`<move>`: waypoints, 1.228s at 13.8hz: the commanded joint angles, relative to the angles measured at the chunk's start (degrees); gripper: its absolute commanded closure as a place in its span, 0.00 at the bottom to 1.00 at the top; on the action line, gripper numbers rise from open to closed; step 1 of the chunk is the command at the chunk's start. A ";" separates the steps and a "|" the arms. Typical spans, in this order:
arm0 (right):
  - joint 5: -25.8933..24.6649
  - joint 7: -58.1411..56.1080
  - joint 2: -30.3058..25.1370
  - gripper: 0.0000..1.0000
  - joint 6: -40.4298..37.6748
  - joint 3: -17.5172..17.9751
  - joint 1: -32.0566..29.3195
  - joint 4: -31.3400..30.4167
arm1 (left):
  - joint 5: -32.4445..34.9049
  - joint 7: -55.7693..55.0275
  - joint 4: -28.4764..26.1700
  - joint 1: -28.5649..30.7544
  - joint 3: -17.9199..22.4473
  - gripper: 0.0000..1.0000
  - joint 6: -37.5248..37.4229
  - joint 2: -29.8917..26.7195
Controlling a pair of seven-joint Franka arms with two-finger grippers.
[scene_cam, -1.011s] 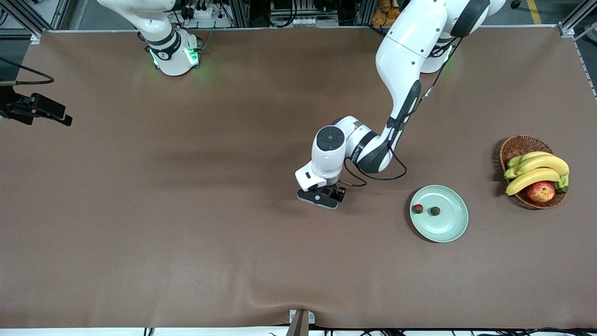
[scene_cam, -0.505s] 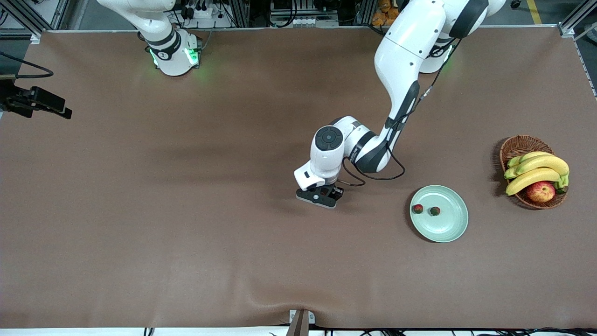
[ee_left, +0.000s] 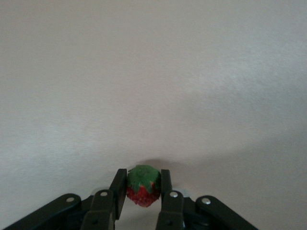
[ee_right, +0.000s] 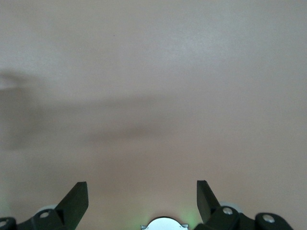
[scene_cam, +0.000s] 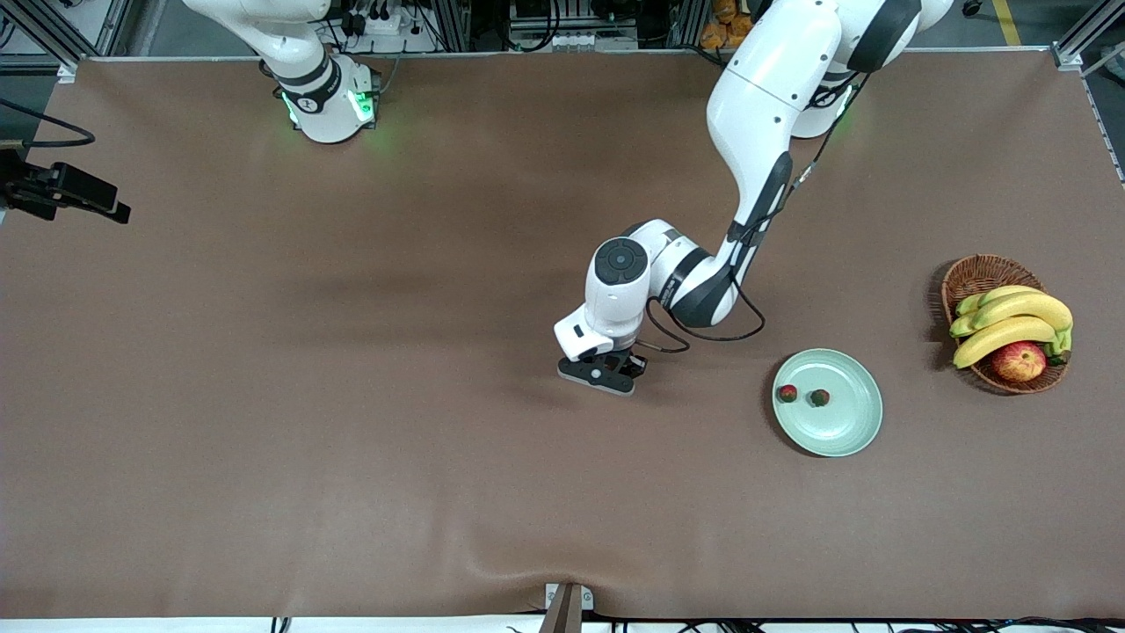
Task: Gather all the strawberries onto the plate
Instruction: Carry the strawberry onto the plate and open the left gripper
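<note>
Strawberries number three in these pictures: two lie side by side on the pale green plate [scene_cam: 839, 422], one [scene_cam: 787, 393] close to its rim toward the right arm's end and the other [scene_cam: 819, 397] just beside it. The third strawberry [ee_left: 142, 185] sits pinched between the two fingers of the left gripper [ee_left: 142, 191], its green cap showing above the red flesh, with the brown bench [scene_cam: 352, 396] right under it. In the front view the left gripper [scene_cam: 600, 374] is down at the bench near the middle, well apart from the plate and toward the right arm's end from it. A wicker basket [scene_cam: 976, 274] holding bananas [scene_cam: 1011, 321] and an apple [scene_cam: 1019, 360] stands near the left arm's end of the bench, beside the plate but not touching it. The right arm waits at its own end; the right gripper [ee_right: 142, 199] has its fingers spread wide with nothing between them, over bare bench.
</note>
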 commanded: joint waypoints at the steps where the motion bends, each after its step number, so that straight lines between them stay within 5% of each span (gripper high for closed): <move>1: -1.02 0.58 -1.66 0.00 0.24 0.93 -1.03 -1.70 | 1.89 0.68 -0.44 2.89 -0.16 1.00 -5.45 -4.92; 10: -1.02 0.50 -1.40 0.00 0.24 0.93 -1.03 -1.79 | 1.18 28.53 -11.24 23.35 -2.27 1.00 -12.15 -15.66; 14: -1.02 0.50 -1.31 0.00 0.33 0.93 -1.12 -1.79 | 1.27 42.57 -11.34 33.04 -4.38 1.00 -8.04 -12.25; 17: -1.10 0.50 -1.31 0.00 0.33 0.84 -1.21 -1.61 | 1.36 45.69 -11.25 34.98 -4.29 0.89 -4.42 -9.95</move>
